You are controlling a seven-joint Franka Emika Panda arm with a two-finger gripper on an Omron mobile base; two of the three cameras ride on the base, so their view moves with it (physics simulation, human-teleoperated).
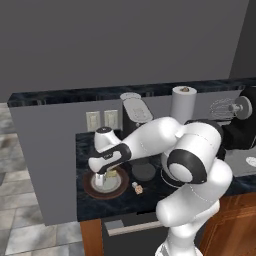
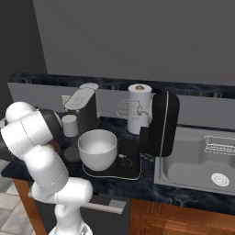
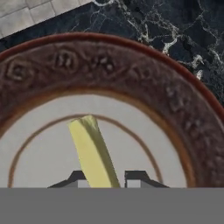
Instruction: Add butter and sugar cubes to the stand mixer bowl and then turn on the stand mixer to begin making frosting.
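Note:
The butter (image 3: pixel 92 151), a pale yellow stick, lies on a white plate with a brown rim (image 3: pixel 175 105) and runs down between my two dark fingertips. My gripper (image 3: pixel 106 178) points straight down at the plate, its jaws drawn in against the stick's sides. From the left base, the gripper (image 1: pixel 102 179) sits low over the plate (image 1: pixel 90 189) with the butter (image 1: pixel 111 173) beside it. The sugar cubes (image 1: pixel 137 188) rest on the dark counter just right of the plate. The stand mixer bowl (image 2: pixel 97 147) stands on the base of the black stand mixer (image 2: pixel 163 124), under its raised whisk.
A grey coffee machine (image 2: pixel 82 108) stands behind the plate. A paper towel roll (image 2: pixel 139 108) is at the back wall. A steel sink (image 2: pixel 197 160) lies to the right. The counter edge runs close in front of the plate.

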